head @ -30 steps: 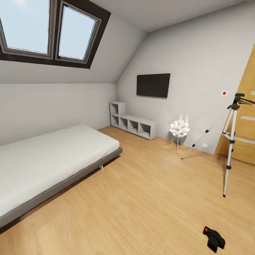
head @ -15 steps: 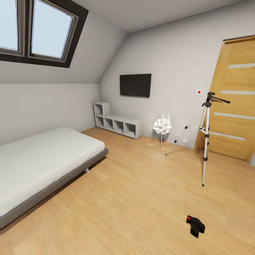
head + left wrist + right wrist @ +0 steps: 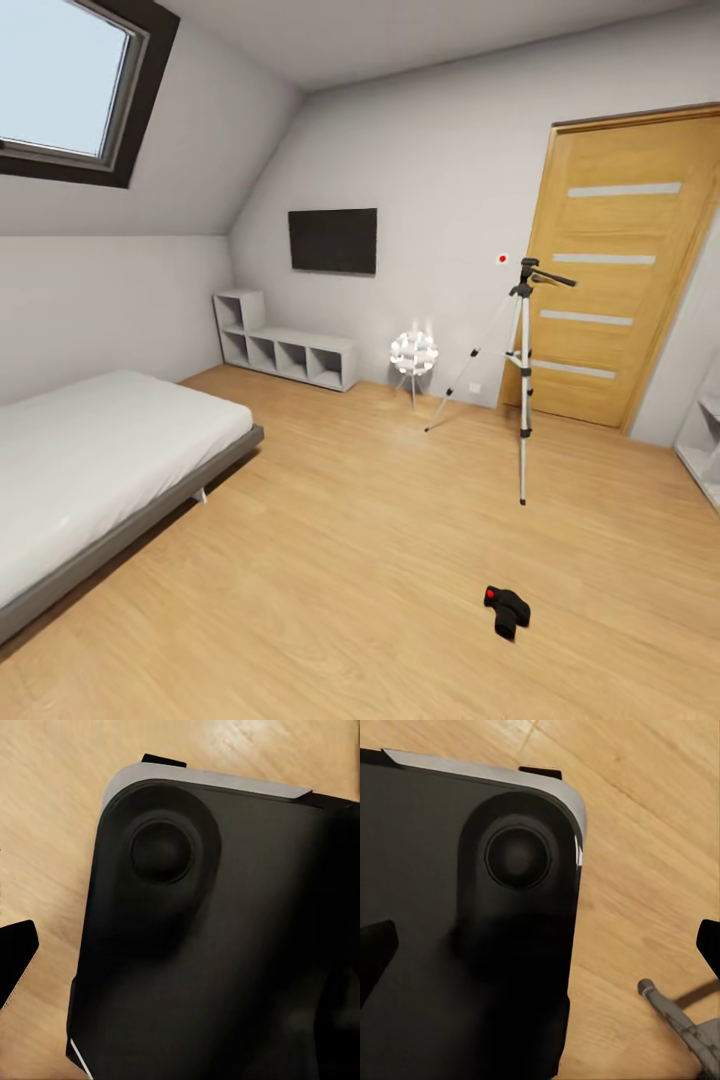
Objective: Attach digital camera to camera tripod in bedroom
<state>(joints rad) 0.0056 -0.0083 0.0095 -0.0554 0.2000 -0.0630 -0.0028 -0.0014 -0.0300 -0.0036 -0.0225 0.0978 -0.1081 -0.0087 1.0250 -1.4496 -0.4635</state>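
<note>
Rightward camera pan; black, red-dotted digital camera [image 3: 507,611] lies near silver-legged camera tripod [image 3: 522,385]; hand states unclear.

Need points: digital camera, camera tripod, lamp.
digital camera [image 3: 507,611], head view, on its black body beside the red dot.
camera tripod [image 3: 522,400], head view, on the near silver leg.
lamp [image 3: 413,353], head view, on the white flower-shaped shade.

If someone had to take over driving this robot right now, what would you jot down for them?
Jaws: the wrist views look down past the robot's black base at the floor; open or shut can't be told, and nothing shows held.
Digital camera: lying on the wood floor, apart from the tripod.
Camera tripod: standing upright near the wooden door, head bare.
Done: nothing attached.
Left: drive closer, pick up the camera, mount it on the tripod head.
</note>
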